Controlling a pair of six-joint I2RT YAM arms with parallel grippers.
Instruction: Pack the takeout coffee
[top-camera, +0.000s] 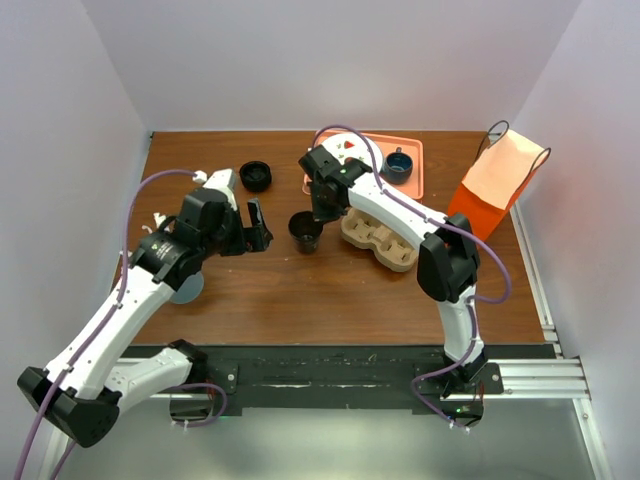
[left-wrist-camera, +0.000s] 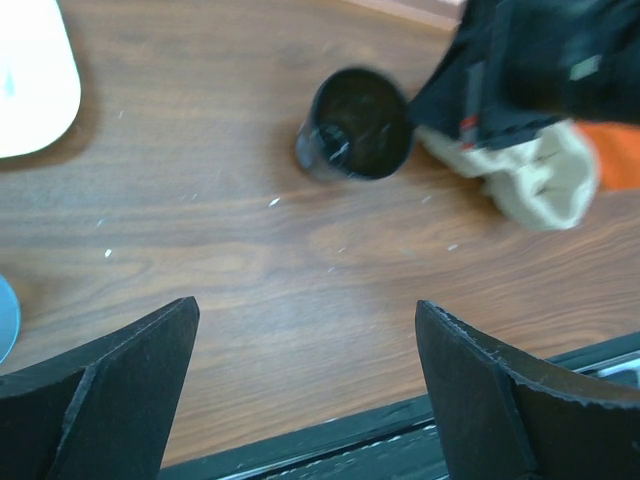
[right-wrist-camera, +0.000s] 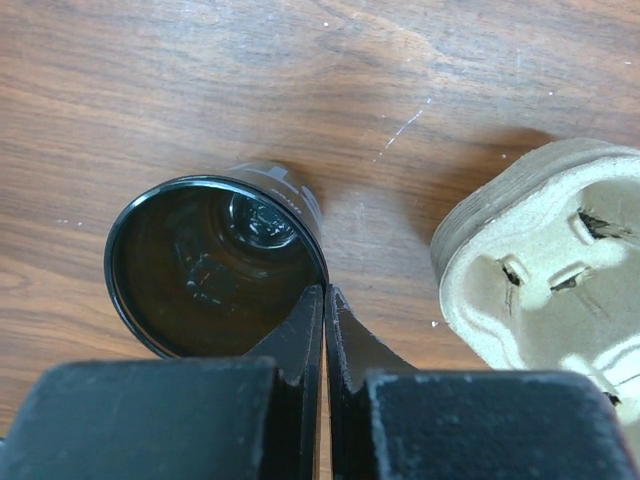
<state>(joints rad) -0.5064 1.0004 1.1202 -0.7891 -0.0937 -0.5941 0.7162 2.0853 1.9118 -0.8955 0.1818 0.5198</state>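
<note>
Your small dark brown-black disposable cup (top-camera: 305, 230) stands upright and open-topped on the brown wooden table (top-camera: 330, 290), at the centre of the overhead frame. It is just left of the pale moulded-pulp cup carrier (top-camera: 380, 240). Your right gripper (right-wrist-camera: 325, 295) has its two black fingers pressed together at the cup's rim, at the lower right of the cup in the wrist frame. You cannot tell whether the cup wall is pinched between them. Your left gripper (top-camera: 258, 225) is spread wide and holds nothing, left of the cup. A round black lid (top-camera: 256, 176) lies apart, at the upper left.
</note>
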